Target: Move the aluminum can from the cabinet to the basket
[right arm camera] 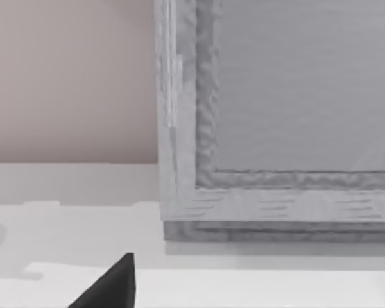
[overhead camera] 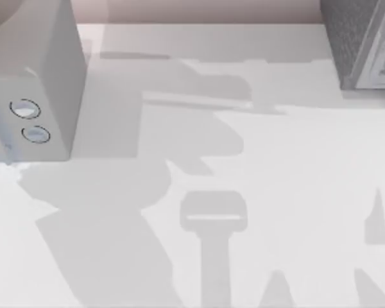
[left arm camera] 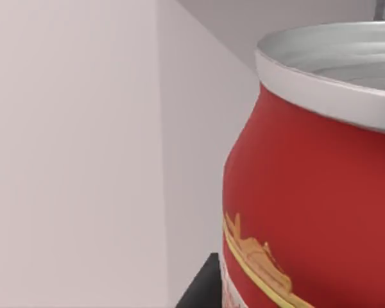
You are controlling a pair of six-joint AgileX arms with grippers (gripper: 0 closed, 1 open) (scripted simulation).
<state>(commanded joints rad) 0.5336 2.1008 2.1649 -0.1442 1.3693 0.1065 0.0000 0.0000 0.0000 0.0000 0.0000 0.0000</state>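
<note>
One can (left arm camera: 308, 179) (two grey boxes (overhead camera: 32, 77))

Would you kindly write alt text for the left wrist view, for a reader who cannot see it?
A red aluminum can with a silver top and a yellow-and-white label band stands upright, very close to the camera. Beside it rise plain pale walls meeting at a corner, and a dark finger tip juts in next to the can's lower part.

Red aluminum can (left arm camera: 308, 192) up close, silver rim, yellow label band, pale wall (left arm camera: 70, 154) beside it, dark fingertip (left arm camera: 199, 289) below
</note>
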